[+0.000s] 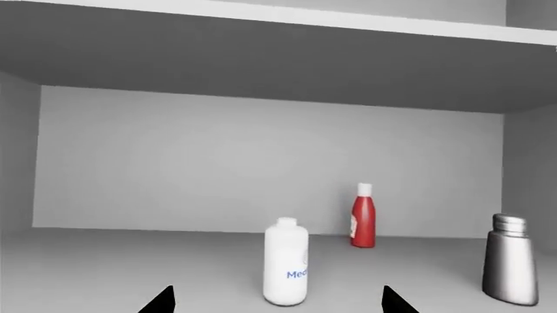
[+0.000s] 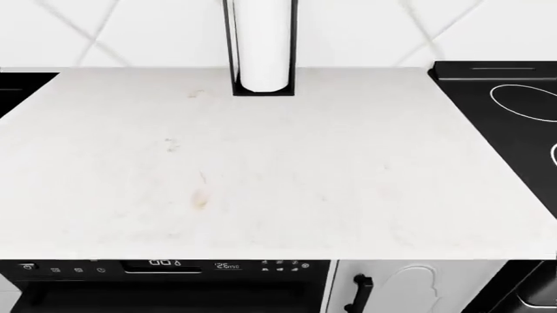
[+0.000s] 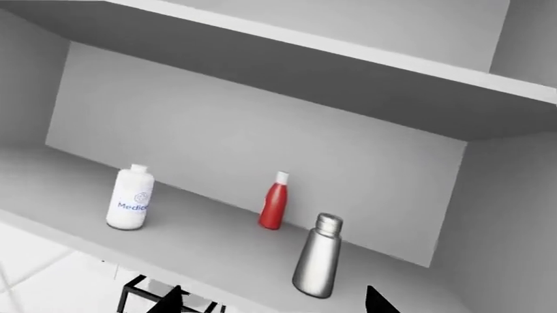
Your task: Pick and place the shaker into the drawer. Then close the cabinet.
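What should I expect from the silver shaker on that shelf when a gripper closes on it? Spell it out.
The shaker looks like rigid polished metal, so it probably won't deform but may be slippery between the pads. It stands tall on a modest base, wider low down and narrowing to the cap, so a push near the top could tip it. Lying down, its round body would likely roll.

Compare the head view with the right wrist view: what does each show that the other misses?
Head view only: the countertop, paper towel roll, stovetop and oven panel.

Right wrist view only: the shelf holding the shaker, red sauce bottle and white medicine bottle, plus the right hand fingertips, spread apart.

Shared: the white tiled wall and part of the paper towel holder's black frame; the drawer shows in neither.
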You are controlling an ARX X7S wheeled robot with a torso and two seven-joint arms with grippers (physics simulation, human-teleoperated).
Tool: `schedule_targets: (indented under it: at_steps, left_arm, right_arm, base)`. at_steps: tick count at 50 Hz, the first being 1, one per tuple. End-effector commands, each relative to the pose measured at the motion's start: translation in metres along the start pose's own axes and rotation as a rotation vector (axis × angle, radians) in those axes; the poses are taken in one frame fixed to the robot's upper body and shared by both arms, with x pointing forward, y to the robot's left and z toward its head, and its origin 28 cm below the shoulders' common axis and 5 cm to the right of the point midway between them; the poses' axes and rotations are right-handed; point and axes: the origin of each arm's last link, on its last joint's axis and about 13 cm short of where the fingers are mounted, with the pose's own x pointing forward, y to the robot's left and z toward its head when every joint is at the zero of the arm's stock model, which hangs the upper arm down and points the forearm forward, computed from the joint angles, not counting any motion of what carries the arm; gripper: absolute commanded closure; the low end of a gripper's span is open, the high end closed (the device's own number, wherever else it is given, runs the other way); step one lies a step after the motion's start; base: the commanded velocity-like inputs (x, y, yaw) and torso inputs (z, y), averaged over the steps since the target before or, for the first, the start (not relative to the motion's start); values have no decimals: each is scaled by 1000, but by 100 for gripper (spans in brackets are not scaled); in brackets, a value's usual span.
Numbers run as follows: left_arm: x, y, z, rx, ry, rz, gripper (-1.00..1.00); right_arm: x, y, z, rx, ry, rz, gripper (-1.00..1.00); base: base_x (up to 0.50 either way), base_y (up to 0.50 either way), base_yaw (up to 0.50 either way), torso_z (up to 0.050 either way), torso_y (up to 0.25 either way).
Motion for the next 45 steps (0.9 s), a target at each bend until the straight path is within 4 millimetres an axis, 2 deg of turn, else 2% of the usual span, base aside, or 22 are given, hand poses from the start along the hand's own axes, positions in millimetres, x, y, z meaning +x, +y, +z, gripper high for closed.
schedule_targets:
  at_steps: [1, 13, 29, 36, 37, 45]
  left_arm:
    - [-1, -2, 2, 10, -5, -22, -100]
    - [0, -3, -3, 16, 10, -41, -100]
    - [4, 2, -12, 30, 27, -19, -100]
    - [5, 2, -15, 27, 36, -20, -100]
    - [5, 2, -16, 26, 40, -19, 100]
    - [6, 3, -20, 38, 67, -13, 100]
  right_arm:
    - [-1, -2, 0, -1, -5, 7, -100]
    - [0, -3, -3, 10, 14, 13, -100]
    - [6, -4, -10, 15, 49, 29, -100]
    - [6, -6, -12, 28, 50, 10, -100]
    - [5, -6, -12, 29, 48, 5, -100]
    - [4, -8, -12, 28, 46, -22, -100]
  base:
    - [500, -62, 0, 0, 0]
    - [499, -219, 0, 0, 1]
    - [500, 23, 0, 0, 1]
    - [0, 0, 0, 0, 2]
    - [0, 0, 0, 0, 0]
    - [0, 0, 0, 0, 0]
